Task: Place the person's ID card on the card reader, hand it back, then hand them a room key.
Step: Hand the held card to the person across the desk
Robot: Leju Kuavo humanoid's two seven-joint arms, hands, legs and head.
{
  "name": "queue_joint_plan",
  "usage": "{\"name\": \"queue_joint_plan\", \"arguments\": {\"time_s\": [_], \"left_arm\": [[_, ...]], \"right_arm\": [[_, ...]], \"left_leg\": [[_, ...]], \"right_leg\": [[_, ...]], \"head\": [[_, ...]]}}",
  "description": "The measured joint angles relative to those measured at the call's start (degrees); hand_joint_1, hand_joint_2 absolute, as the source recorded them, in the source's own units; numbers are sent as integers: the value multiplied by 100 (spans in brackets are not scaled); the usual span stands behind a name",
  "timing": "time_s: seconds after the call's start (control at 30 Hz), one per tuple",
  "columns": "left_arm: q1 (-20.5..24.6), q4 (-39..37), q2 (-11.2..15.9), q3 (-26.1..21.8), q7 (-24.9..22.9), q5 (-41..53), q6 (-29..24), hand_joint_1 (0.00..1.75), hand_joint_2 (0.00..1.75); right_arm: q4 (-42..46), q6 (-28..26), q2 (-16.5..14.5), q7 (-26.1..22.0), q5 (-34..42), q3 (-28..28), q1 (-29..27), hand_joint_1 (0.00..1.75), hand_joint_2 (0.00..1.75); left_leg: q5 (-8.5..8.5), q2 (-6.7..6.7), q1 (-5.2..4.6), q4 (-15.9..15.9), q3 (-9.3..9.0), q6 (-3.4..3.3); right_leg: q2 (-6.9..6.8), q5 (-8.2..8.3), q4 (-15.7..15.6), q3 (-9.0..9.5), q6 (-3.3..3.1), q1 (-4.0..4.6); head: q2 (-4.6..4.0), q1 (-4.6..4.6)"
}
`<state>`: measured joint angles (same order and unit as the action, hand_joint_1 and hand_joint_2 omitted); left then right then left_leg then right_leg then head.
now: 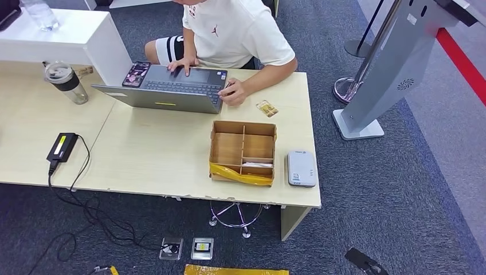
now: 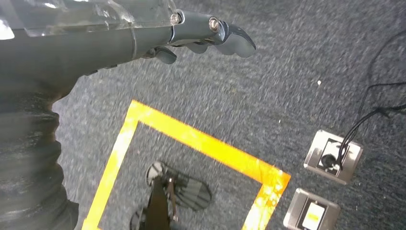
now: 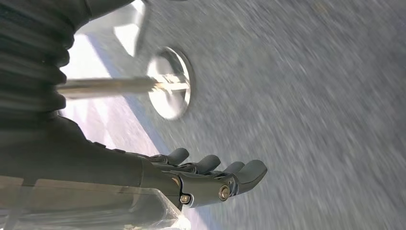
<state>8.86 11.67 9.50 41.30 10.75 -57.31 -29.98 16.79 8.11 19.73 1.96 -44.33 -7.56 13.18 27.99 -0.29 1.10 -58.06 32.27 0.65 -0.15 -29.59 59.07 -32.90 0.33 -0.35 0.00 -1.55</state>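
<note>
While both hands (image 2: 201,36) (image 3: 210,179) hang empty, fingers loosely apart, we note ID card (image 1: 267,108) on surface far side, nearer right hand.

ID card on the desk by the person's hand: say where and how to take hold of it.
The ID card lies flat on the desk, beyond the wooden tray and close to the person's hand. Probably best to come from above on its free right side, pinch its short edges, and tip one edge up, since flat lying leaves little to grip.
</note>
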Motion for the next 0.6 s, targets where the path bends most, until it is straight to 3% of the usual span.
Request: {"name": "queue_joint_plan", "arguments": {"time_s": [0.23, 0.6], "left_arm": [[39, 0, -15, -13, -63, -97, -80, 0, 175], [49, 0, 36, -13, -102, -49, 25, 0, 175]], "right_arm": [[-1, -360, -280, -10, -7, -137, 326, 0, 175], [-55, -143, -314, 210, -139, -338, 142, 0, 175]], "left_leg": [[-8, -3, 0, -1, -11, -3], [-3, 6, -1, -2, -7, -1]], "right_leg": [[-3, 8, 0, 7, 2, 0], [6, 5, 0, 1, 0, -1]], "head": [[0, 2], [0, 1]]}}
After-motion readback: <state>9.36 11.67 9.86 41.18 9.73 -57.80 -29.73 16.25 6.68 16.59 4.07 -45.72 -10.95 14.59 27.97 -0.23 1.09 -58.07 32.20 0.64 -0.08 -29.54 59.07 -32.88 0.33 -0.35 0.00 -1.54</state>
